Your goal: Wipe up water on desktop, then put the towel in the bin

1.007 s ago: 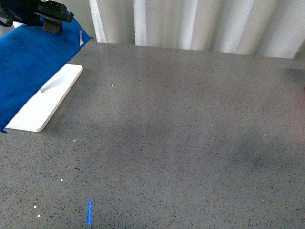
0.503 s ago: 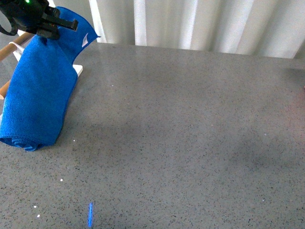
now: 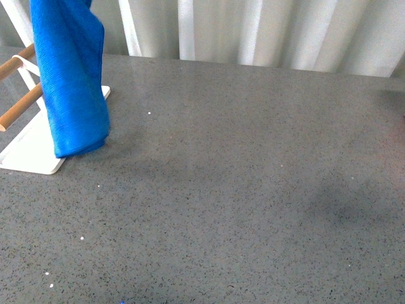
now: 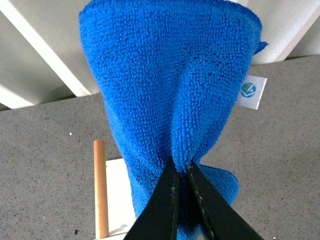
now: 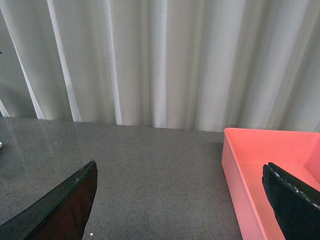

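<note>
The blue fluffy towel hangs in a long fold at the far left of the front view, its lower end just above the white tray. My left gripper is shut on the towel, pinching a pleat between its black fingers; the white tag shows at one edge. That gripper itself is out of the front view, above the frame. The dark-grey speckled desktop spreads across the front view; I see no water on it. My right gripper is open over the desktop, beside a pink bin.
The white tray carries a rack with wooden rods, one rod also seen under the towel. Pale curtains run behind the desktop's far edge. A few white flecks dot the near left of the desktop.
The towel lay draped over the tray rack, then was lifted off it; it now hangs free and higher, uncovering the wooden rods. The left gripper rose out of the front view.
</note>
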You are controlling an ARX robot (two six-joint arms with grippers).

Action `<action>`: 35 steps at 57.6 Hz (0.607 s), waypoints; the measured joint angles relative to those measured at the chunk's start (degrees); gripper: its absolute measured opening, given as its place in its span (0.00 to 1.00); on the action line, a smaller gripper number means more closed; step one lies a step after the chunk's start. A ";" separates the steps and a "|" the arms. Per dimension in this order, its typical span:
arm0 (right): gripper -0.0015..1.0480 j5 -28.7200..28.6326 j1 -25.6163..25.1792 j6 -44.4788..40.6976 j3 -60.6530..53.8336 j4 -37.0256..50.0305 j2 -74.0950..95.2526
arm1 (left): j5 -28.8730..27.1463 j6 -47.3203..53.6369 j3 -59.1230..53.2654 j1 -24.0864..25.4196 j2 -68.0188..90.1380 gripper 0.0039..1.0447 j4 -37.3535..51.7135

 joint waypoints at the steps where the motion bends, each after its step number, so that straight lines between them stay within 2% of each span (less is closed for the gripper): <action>1: 0.93 -0.02 0.00 0.00 0.00 0.00 0.00 | 0.28 -0.20 0.33 -0.11 -0.44 0.03 -0.26; 12: 0.93 0.00 0.00 0.00 0.00 0.00 0.00 | 3.41 -3.41 4.31 -2.40 -4.04 0.03 -2.73; 23: 0.93 -0.02 0.00 0.00 0.00 0.00 0.00 | 8.81 -8.44 4.83 -9.90 -10.49 0.03 -3.02; 35: 0.93 0.00 0.00 0.00 0.00 0.00 0.00 | 13.46 -13.66 0.09 -17.31 -14.51 0.03 0.42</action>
